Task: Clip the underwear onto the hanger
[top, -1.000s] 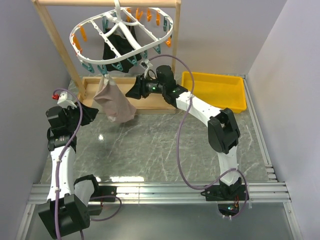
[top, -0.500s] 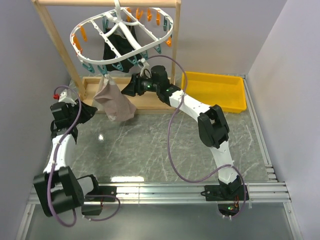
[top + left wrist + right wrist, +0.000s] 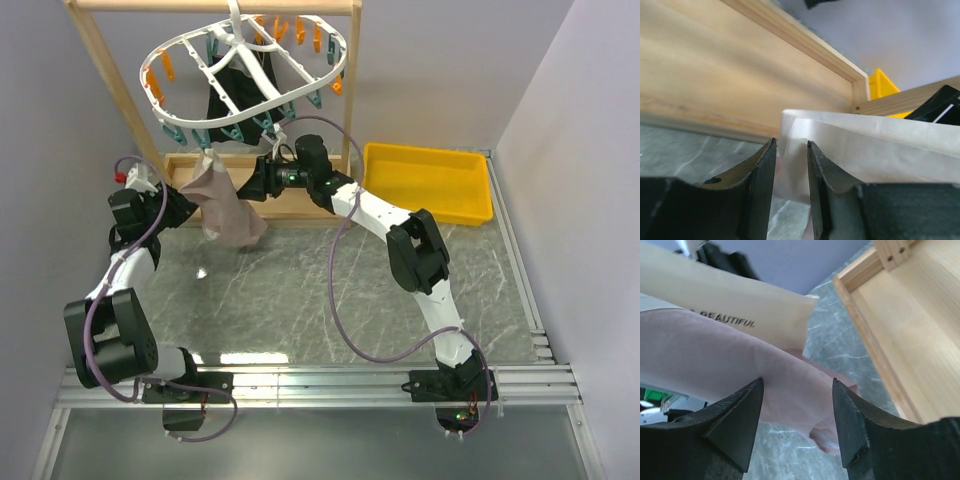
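- Your left hand has swung up to the dusty-pink fabric underwear. Its jaws are narrow around the beige waistband; you can't tell if it's pinched.
- Your right hand has moved in, jaws wide, straddling the cloth.
- The underwear hangs, apparently from one teal pin, under the white oval plastic hanger; likely a second pin comes next.
- The wooden rack post crowds your left; there's room toward the near side of the desk.

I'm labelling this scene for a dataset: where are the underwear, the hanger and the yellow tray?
underwear (image 3: 228,205): top external view, middle of the hanging pink fabric.
hanger (image 3: 237,38): top external view, foot of its central hook.
yellow tray (image 3: 430,185): top external view, bare floor of the tray.
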Available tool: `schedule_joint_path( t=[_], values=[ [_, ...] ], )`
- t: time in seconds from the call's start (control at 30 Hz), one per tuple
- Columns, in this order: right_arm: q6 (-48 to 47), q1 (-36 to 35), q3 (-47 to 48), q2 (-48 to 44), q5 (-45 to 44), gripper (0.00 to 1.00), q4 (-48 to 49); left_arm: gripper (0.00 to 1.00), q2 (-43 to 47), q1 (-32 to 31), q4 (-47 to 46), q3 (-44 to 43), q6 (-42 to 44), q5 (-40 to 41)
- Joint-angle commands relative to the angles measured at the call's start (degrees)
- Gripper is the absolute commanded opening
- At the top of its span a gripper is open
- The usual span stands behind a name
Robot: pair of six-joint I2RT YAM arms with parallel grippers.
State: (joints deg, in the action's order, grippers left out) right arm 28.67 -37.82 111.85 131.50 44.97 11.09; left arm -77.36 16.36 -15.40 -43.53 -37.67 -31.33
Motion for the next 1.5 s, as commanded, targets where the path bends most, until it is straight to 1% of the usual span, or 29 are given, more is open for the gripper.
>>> schedule_joint_path(
  t=[0.0,0.03,0.17,0.23,0.4,0.47,0.57,0.6,0.63,0.7,0.73,0.8,0.83,0.9,0.93,1.0,1.03,1.07,1.13,1.17,1.2,1.3,1.33,1.37,1.4,1.43,1.47],
  values=[
    [-1.86,-1.37,0.74,-1.6,2.05,0.65,0.69,0.36,-2.61,-1.94,-7.45,-3.58,-2.23,-4.7],
    [-1.42,-1.29,0.65,-1.51,1.88,0.69,0.68,0.36,-3.14,-2.99,-8.06,-3.93,-2.23,-5.49],
    [-0.72,-1.29,0.82,-1.42,2.05,0.75,1.12,0.36,-6.56,-4.32,-10.95,-5.07,-3.89,-9.26],
    [-0.28,-1.29,1.08,-1.42,2.49,0.77,1.39,0.35,-7.62,-4.67,-12.37,-5.69,-4.78,-11.37],
    [0.25,-1.2,1.26,-1.16,2.58,0.79,1.65,0.34,-10.7,-5.02,-19.12,-6.66,-9.34,-20.95],
    [0.43,-1.03,1.26,-1.07,2.84,0.78,1.65,0.32,-11.49,-5.02,-20.11,-6.92,-11.01,-24.46],
    [0.78,-1.02,1.44,-0.99,3.45,0.69,1.56,0.31,-11.58,-5.02,-23.7,-6.75,-13.91,-26.93],
    [1.13,-1.02,1.44,-1.07,3.81,0.58,1.65,0.31,-11.58,-5.02,-24.15,-6.75,-14.36,-27.98],
    [1.39,-0.94,1.26,-1.16,4.24,0.51,1.83,0.32,-11.5,-5.2,-23.8,-6.92,-14.53,-28.43],
    [1.92,-0.94,0.48,-1.95,4.6,0.33,3.4,0.33,-10.8,-5.2,-22.14,-7.44,-13.4,-28.43],
    [2.53,-1.02,-0.83,-2.56,4.43,0.16,4.11,0.37,-10.27,-5.02,-19.0,-7.62,-12.35,-27.56],
    [2.45,-0.94,-2.16,-4.58,3.03,0.02,4.99,0.44,-8.26,-4.94,-16.26,-7.71,-9.27,-26.33],
    [2.19,-0.85,-3.21,-5.28,2.32,0.0,4.9,0.52,-7.37,-4.59,-15.37,-7.45,-8.57,-24.5],
    [1.66,-0.85,-4.97,-7.57,0.57,0.0,4.99,0.61,-4.3,-3.8,-12.73,-6.31,-6.89,-22.03],
    [1.66,-0.94,-5.5,-8.36,-0.4,0.0,4.99,0.68,-3.16,-2.66,-11.94,-5.87,-6.46,-19.49],
    [2.18,-0.85,-6.99,-10.64,-2.51,0.0,5.25,0.71,0.53,-1.16,-8.69,-4.64,-5.49,-17.37],
    [2.27,-0.76,-8.83,-12.48,-4.96,0.0,5.52,0.73,1.94,0.5,-7.55,-4.11,-5.31,-16.14],
    [2.36,-0.85,-9.8,-13.28,-6.63,0.0,5.61,0.74,5.0,1.39,-6.24,-3.06,-4.79,-14.04],
    [2.1,-1.11,-12.61,-15.21,-9.27,0.0,5.78,0.76,8.18,3.4,-2.2,-2.7,-3.47,-12.79],
    [2.01,-1.2,-13.58,-17.05,-12.85,0.0,5.87,0.77,11.59,3.85,-0.27,-2.79,-1.03,-11.48],
    [1.75,-1.29,-14.55,-18.03,-14.63,0.0,5.78,0.77,13.36,4.46,3.49,-2.62,0.13,-11.21],
    [1.84,-2.25,-20.07,-21.81,-21.05,0.0,6.92,0.79,20.39,6.05,9.58,-1.65,2.77,-11.03],
    [1.57,-2.95,-21.05,-23.29,-22.37,0.0,7.1,0.79,21.98,6.4,13.43,-1.47,3.65,-11.12],
    [1.22,-3.48,-22.02,-24.09,-23.69,0.0,7.01,0.79,25.04,6.49,14.94,-1.3,3.74,-11.21],
    [0.26,-3.92,-23.86,-24.88,-27.09,0.0,7.01,0.78,26.37,6.49,15.57,-1.21,3.57,-12.16],
    [-0.45,-4.53,-24.92,-26.46,-28.78,0.0,7.27,0.78,27.69,6.49,18.18,-1.12,2.61,-12.96],
    [-1.15,-5.76,-25.97,-27.34,-31.23,0.0,7.45,0.78,30.23,6.49,18.21,-0.42,1.65,-13.66]
  ],
)
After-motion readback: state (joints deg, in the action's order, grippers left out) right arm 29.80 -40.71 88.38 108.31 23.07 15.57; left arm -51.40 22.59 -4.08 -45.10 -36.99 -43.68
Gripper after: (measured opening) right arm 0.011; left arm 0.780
